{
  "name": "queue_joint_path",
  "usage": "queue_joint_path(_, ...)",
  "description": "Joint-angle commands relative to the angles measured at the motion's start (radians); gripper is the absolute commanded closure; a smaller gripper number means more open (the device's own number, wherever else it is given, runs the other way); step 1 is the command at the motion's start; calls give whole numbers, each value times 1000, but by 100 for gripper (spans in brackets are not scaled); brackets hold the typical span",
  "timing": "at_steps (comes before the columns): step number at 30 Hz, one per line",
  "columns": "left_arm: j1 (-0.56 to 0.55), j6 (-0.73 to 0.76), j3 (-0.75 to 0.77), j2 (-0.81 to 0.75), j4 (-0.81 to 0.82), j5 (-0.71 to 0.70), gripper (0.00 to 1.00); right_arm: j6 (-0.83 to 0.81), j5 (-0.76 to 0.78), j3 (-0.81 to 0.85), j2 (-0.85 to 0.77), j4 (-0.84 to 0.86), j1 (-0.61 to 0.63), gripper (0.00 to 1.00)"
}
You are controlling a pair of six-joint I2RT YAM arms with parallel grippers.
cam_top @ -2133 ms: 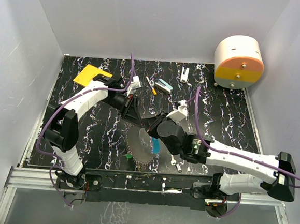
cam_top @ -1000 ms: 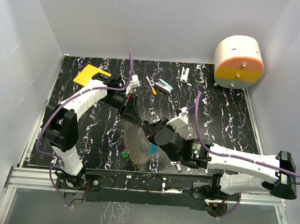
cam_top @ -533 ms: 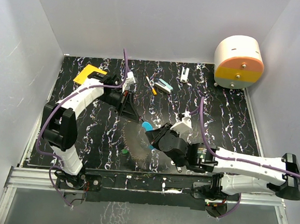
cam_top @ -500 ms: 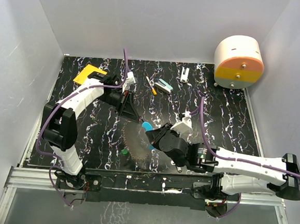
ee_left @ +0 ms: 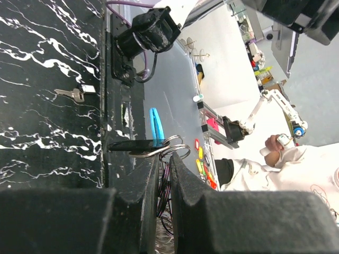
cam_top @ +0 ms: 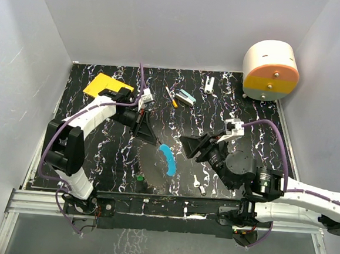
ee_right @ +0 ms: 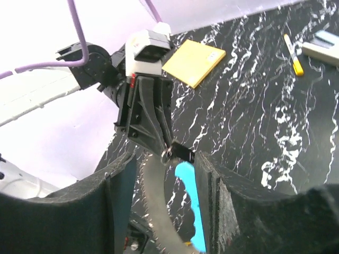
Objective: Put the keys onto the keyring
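Note:
The keyring [cam_top: 151,168] is a large thin grey loop with a blue arc [cam_top: 167,159], and it hangs tilted over the near middle of the table. My left gripper [cam_top: 145,131] is shut on its top, where small wire rings [ee_left: 172,145] and a black tag [ee_left: 131,145] bunch at my fingertips [ee_left: 163,159]. My right gripper [cam_top: 190,145] stands open just right of the ring and holds nothing. In its wrist view the loop [ee_right: 159,206] and blue arc [ee_right: 186,190] lie between its fingers [ee_right: 164,164]. A green piece hangs with the ring, and two silver keys [cam_top: 196,180] [cam_top: 204,190] lie on the table.
A yellow pad [cam_top: 104,86] lies at the back left. An orange-and-white pen [cam_top: 171,96], a teal-and-white block [cam_top: 187,98] and a white clip [cam_top: 210,83] lie at the back. A white and orange drum [cam_top: 271,70] stands at the back right.
My right gripper has opened and drawn back to the right, away from the keyring. The left gripper has kept its hold and shifted slightly left with the ring.

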Motion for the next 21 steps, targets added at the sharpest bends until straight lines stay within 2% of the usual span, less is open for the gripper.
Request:
queue_joint_path(1,-29,-185,-57,-120,109,149,100,-343,-75,-23,46,189,7,46)
queue_joint_path(6,-53,-323,-121,-197,219,96,100,-264,-114,56,179,110,-1,47)
queue_joint_path(10,-59,-417,-163,-240,323,58,100,-130,-131,83,204,66,-27,59)
queue_joint_path(13,-60,-436,-170,-256,347,35,100,-58,-140,100,205,21,-33,63)
queue_joint_path(21,-61,-454,-183,-280,383,-33,100,78,-170,178,259,-69,-35,63)
